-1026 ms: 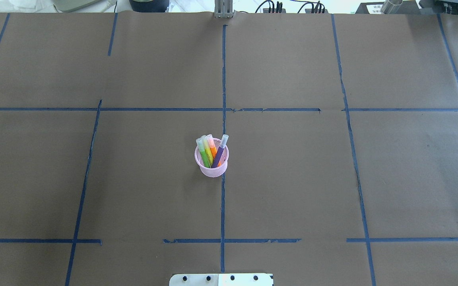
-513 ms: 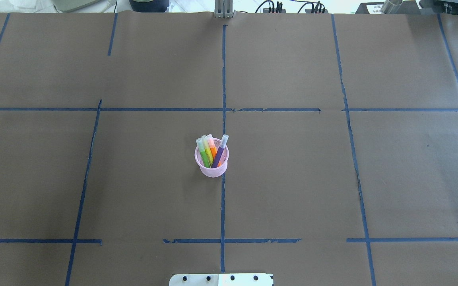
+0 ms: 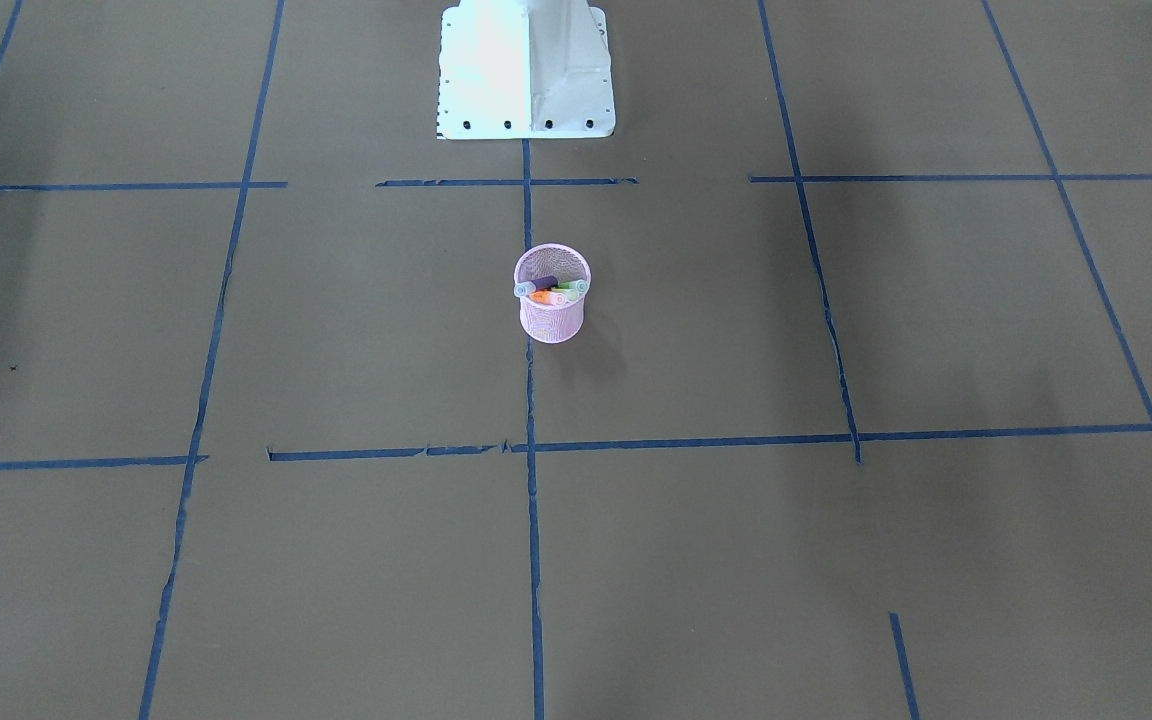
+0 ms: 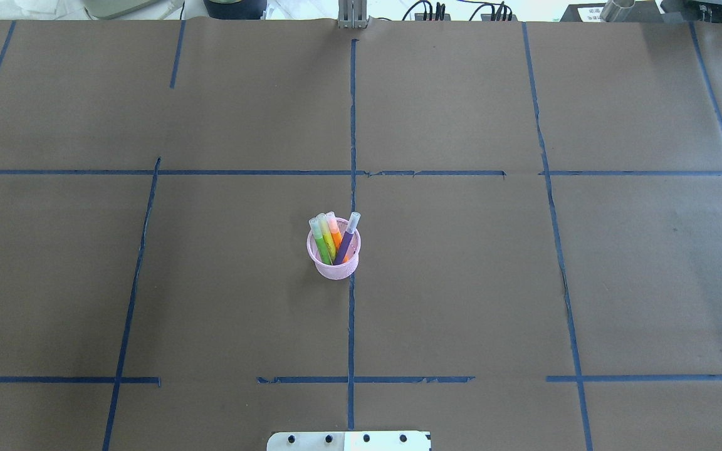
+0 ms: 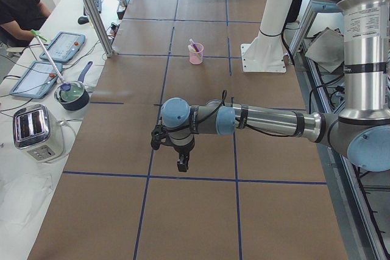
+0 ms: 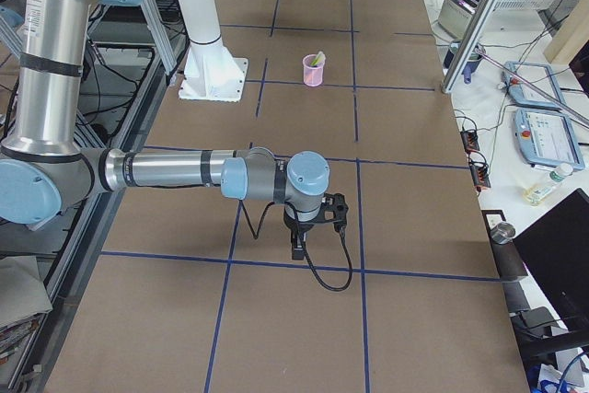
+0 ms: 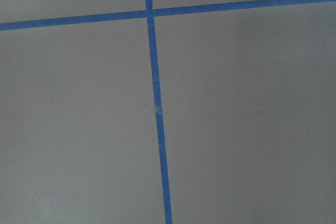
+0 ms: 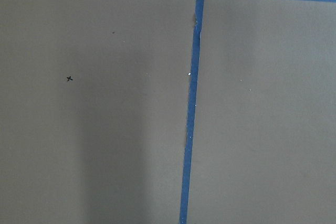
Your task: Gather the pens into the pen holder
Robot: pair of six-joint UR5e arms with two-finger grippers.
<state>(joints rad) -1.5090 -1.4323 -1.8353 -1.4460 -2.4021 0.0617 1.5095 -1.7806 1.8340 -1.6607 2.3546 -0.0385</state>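
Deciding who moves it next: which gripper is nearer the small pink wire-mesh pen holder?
Neither clearly: the left gripper hangs far from the pink wire-mesh pen holder toward the left end of the table, the right gripper about as far toward its right end.

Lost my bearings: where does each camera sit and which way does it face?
Front-facing: across the table, facing robot base; pen holder central.
Overhead: behind the robot, looking forward; base edge shows.
Left: table's left end; left gripper near.
Right: opposite end; right gripper near.
Left wrist: down at blue tape; no body.
Right wrist: likewise.
Shared: all exteriors show pen holder.
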